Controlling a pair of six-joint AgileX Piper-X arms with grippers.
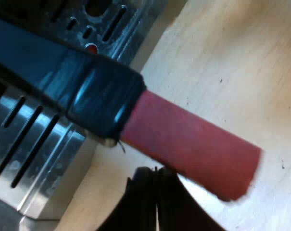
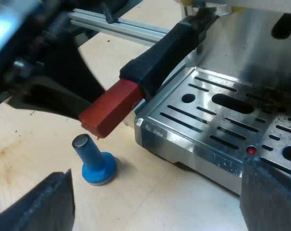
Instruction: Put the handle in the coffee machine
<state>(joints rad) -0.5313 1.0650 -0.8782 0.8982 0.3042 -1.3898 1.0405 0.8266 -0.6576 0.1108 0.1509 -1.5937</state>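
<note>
The holder's dark handle (image 1: 82,86) with its red end (image 1: 193,144) reaches out from the machine's front, above the corner of the slotted drip tray (image 1: 34,144). My left gripper (image 1: 157,192) is shut just beside the red end, its fingers pressed together with nothing between them. In the right wrist view the handle (image 2: 159,53) runs up under the machine's head, and its red end (image 2: 109,108) hangs over the table. My right gripper (image 2: 157,197) is open wide, low before the drip tray (image 2: 208,125). The holder's metal part is hidden.
A blue tamper (image 2: 94,163) stands upright on the wooden table (image 2: 34,139) just below the red end. The left arm's dark bulk (image 2: 49,91) sits close to that end. An aluminium rail (image 2: 116,26) crosses behind. A small red button (image 2: 251,150) is set in the tray.
</note>
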